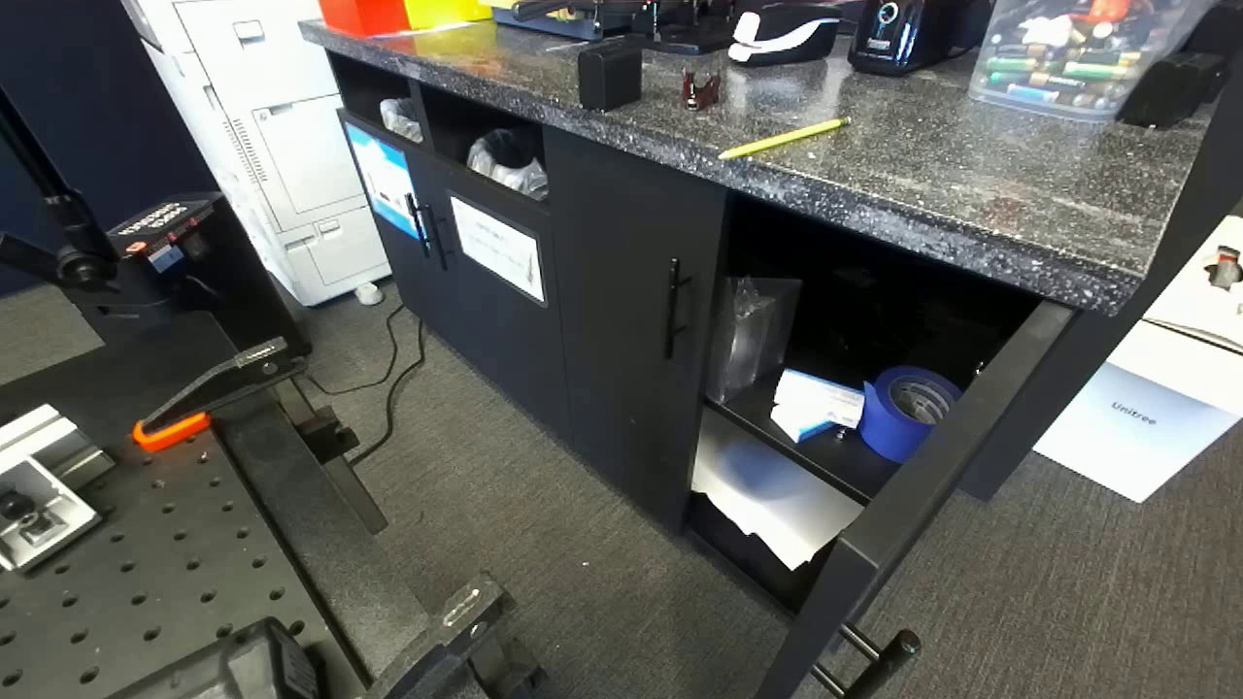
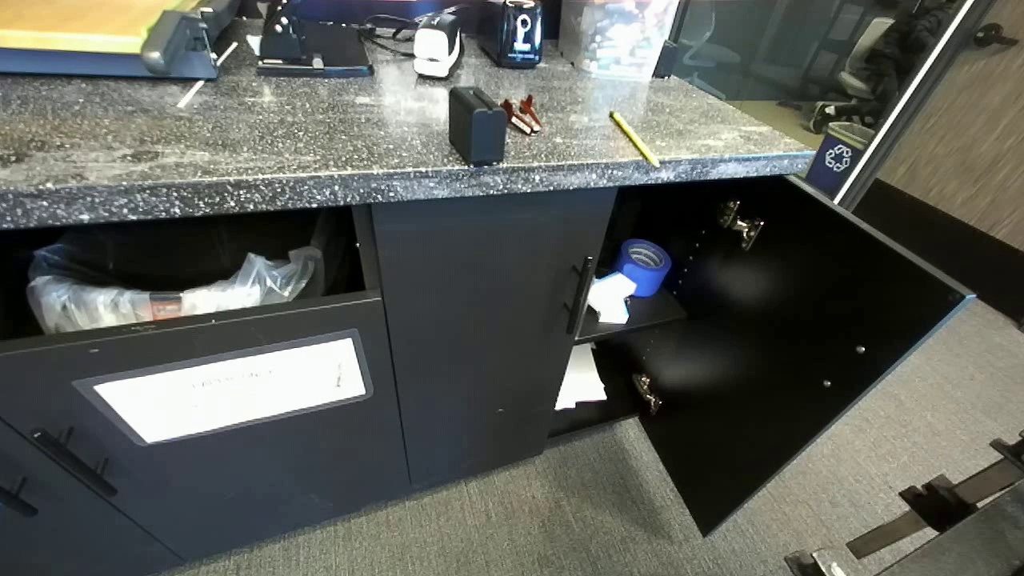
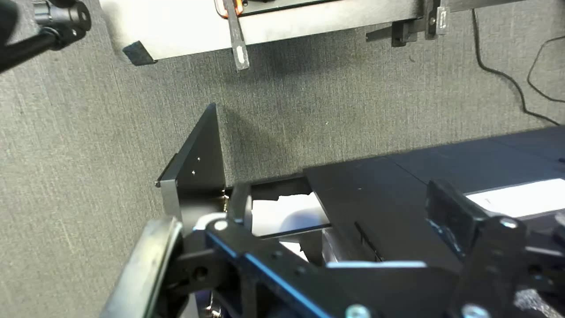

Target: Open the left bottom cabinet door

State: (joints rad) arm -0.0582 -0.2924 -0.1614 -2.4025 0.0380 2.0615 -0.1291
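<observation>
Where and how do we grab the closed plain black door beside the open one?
Likely best by its bar handle, at mid-length. I'd come straight in from the front of the door, with the open hand turned to close sideways across the bar: it's slim, runs vertically and stands off the flat face, leaving a gap behind.

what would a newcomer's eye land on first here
Probably the black door hanging wide open, on the right in both exterior views, while the plain door to its left is shut. Next, the roll of blue tape on the shelf inside. Up on the speckled countertop, the yellow pen or pencil catches the eye.
</observation>
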